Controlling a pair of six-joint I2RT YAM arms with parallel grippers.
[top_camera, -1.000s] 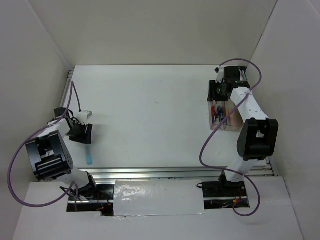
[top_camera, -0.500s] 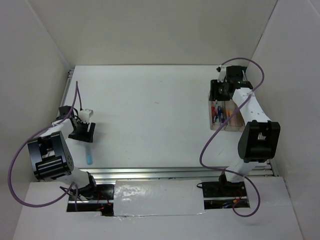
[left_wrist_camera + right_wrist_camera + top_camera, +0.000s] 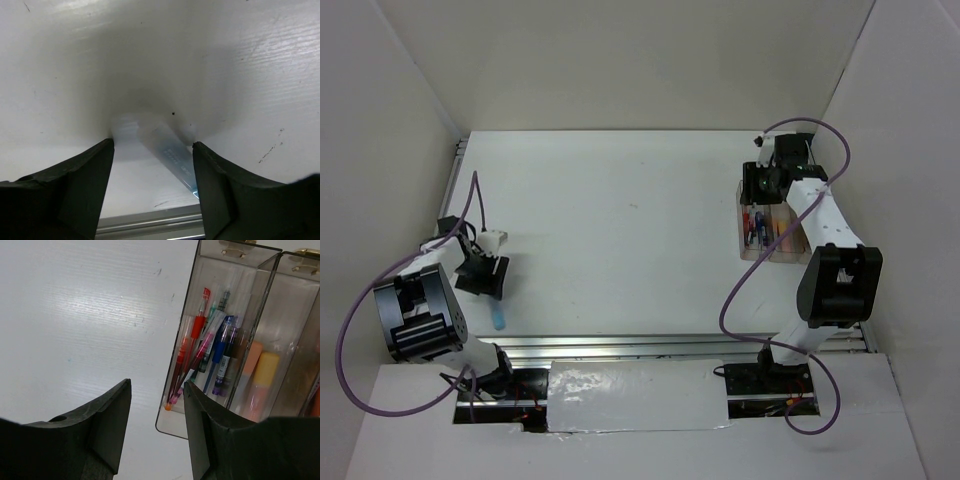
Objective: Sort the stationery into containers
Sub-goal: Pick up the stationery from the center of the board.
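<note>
Top external view: 2 arms work over a white table (image 3: 620, 230). The left gripper (image 3: 482, 275) hangs low near the table's left edge, above the far end of 1 light-blue marker (image 3: 499, 318), which lies flat close to the near edge. This is the only item outside the bins.

Left wrist view: the left gripper's (image 3: 152, 145) 2 dark fingers stand wide apart. The light-blue marker (image 3: 170, 152) lies blurred on the table between them, with a gap on each side, so nothing is gripped.

At the right side sit the containers (image 3: 760, 255), 3 joined clear bins in 1 row. The right gripper (image 3: 760, 185) hovers over their far left end.

Right wrist view: the right gripper's (image 3: 156, 405) jaws are partly spread, with only bare table and a bin corner showing between them. It holds nothing. The containers (image 3: 220, 280) show their contents here:
- The left bin holds about 8 thin pens, overlapping so the count is not sure. Among them are 1 red pen (image 3: 187, 352), 1 blue pen (image 3: 220, 347) and 1 dark pen (image 3: 215, 322).
- The middle bin holds 2 stubby markers, 1 orange marker (image 3: 250, 365) and 1 yellow-pink marker (image 3: 263, 377).
- The third bin is cut off by the frame, and only 1 orange sliver shows.
</note>
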